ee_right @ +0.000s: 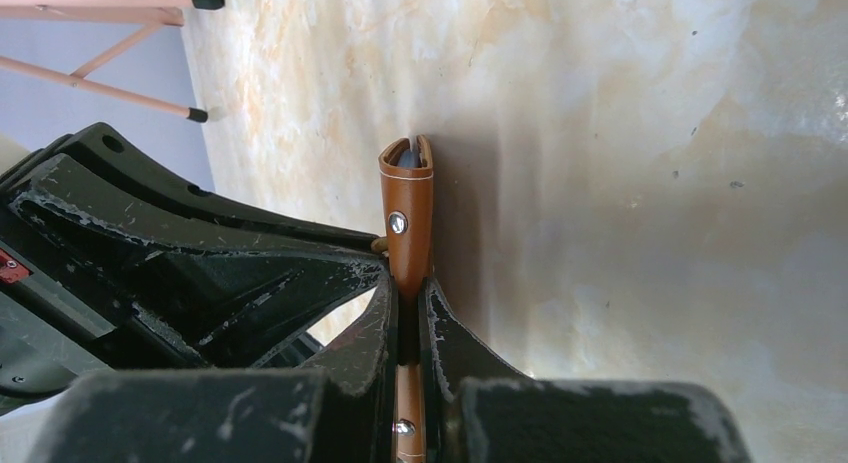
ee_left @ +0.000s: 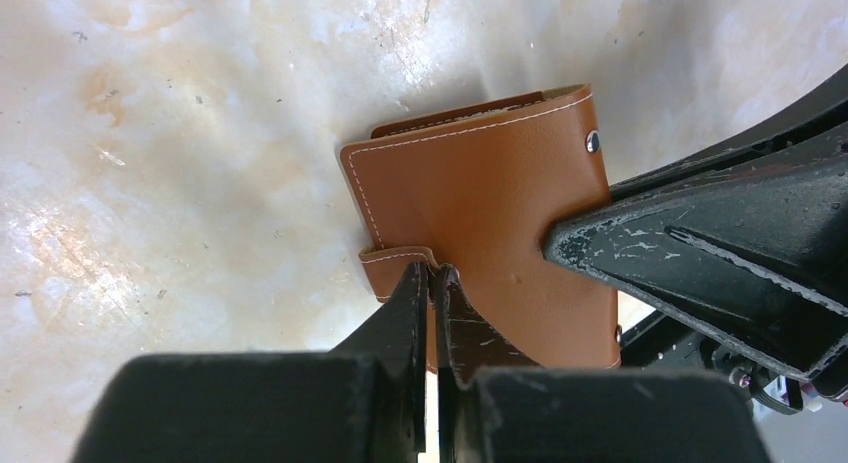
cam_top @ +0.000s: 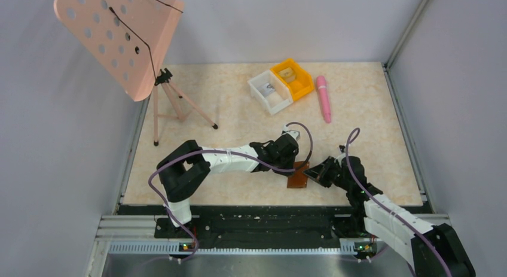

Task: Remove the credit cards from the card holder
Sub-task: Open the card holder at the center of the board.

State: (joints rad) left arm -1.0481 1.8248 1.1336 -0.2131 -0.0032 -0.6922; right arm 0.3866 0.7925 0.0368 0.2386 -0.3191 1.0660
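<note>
Being gripped from two sides, the card holder (ee_left: 480, 203) is found at about 6 o'clock on the bench (cam_top: 239, 109), close to the near edge and between the two arms. Whether it rests on the bench or is lifted a little cannot be told.

In the top view it is met by the right gripper (ee_right: 408, 295) from about 3 o'clock. The fingers of this gripper are closed narrow on the folded edge beside a metal snap (ee_right: 397, 222), so the leather is clamped flat between them. This hold is judged to serve as an anchor, so that the holder does not slide or turn while the other side is worked.

The left gripper (ee_left: 437, 275) is brought in from about 11 o'clock. Its fingers are pressed nearly together at the clasp tab (ee_left: 392, 263), and the end of the tab seems to be pinched between them. This is probably meant for pulling the tab free, because the holder is closed and must be opened first.

The credit cards are not seen. Only a grey part is visible inside the fold in the right wrist view.

No brand, label or writing can be read on the leather, only white stitching.
</note>
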